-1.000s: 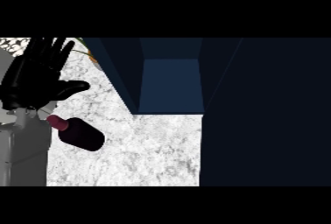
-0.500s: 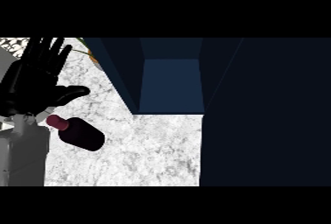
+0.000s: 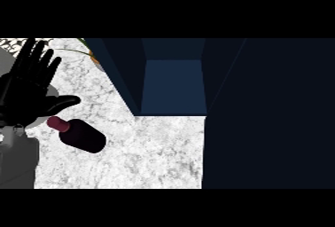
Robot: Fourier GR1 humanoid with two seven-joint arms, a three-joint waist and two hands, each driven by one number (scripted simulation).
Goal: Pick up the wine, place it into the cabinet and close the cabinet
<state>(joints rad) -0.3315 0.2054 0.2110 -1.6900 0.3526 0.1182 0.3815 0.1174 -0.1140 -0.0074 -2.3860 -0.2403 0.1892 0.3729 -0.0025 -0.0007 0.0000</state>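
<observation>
One dark maroon wine bottle (image 3: 79, 134) lies tilted on the white marble counter (image 3: 150, 150), just below the black left hand (image 3: 29, 91), fingers spread straight. Dark blue open cabinet (image 3: 173, 84) interior indistinct; right hand unseen.

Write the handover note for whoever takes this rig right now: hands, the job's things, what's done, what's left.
Left robot hand: open, fingers straight and spread, at the view's left edge just above the wine bottle, holding nothing.
Right robot hand: not in view.
Wine bottle: lying on its side on the marble counter, cap end toward the left hand, not gripped.
Cabinet: open, blue inside showing, nothing seen in it.
Done: nothing yet.
Left: grasp the bottle, put it in the cabinet, close the cabinet.
</observation>
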